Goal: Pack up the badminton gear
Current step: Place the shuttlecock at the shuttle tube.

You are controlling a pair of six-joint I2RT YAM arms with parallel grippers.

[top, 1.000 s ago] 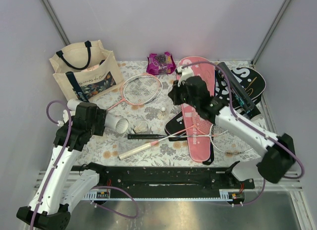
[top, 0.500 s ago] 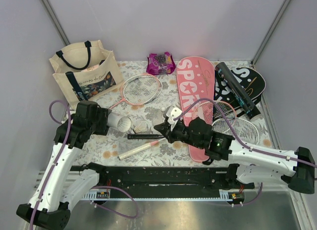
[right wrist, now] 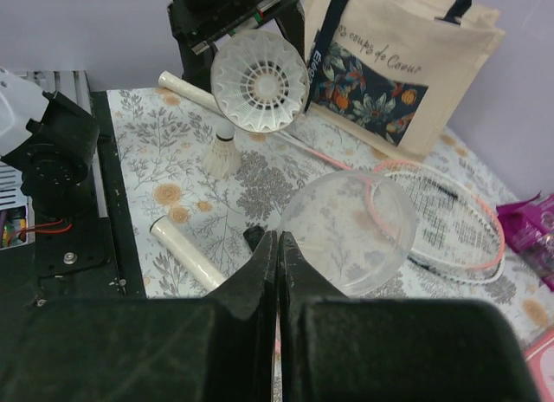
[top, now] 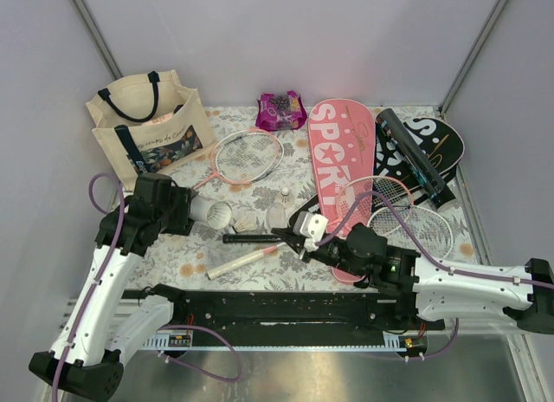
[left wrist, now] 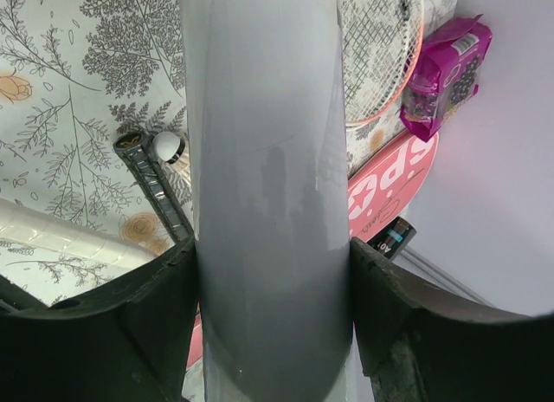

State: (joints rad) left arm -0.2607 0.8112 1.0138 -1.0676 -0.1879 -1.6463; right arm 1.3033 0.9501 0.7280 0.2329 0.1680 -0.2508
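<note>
While the left claw (left wrist: 273, 320) is spread wide and clamped around a long white tube (top: 208, 215), holding it just in front of the cream canvas tote bag with navy handles (top: 147, 129) with its open mouth pointing away to the tote's right, the right claw (right wrist: 279, 244) is pressed fully closed. Its tips pinch the rim of a clear round plastic cap (right wrist: 346, 233). The cap sits farther right of the tote and faces the tube's mouth, where white feathers show nested inside.

A small white feather shuttlecock (right wrist: 223, 156) lies on its side on the floral tabletop (top: 173, 265) between the tube's mouth and the cap. A second one (top: 286, 194) stands a bit farther right of the tote.

A pink-framed racket (top: 248, 155) lies flat just right of the tote, its shaft angled back toward the tote's front corner. A black racket grip (top: 251, 238) and a white racket grip (top: 238, 263) lie in front of the tote and to its right, on the arms' side of the tube.

Well right of the tote lies a pink racket-shaped "SPORT" cover (top: 338, 155). Farther right again is a black racket-shaped cover (top: 441, 138) with a long black tube (top: 411, 155) across it. Two more strung racket heads (top: 385, 198) lie beside the pink cover.

A purple-pink snack packet (top: 281, 110) rests at the back wall, right of the tote.
</note>
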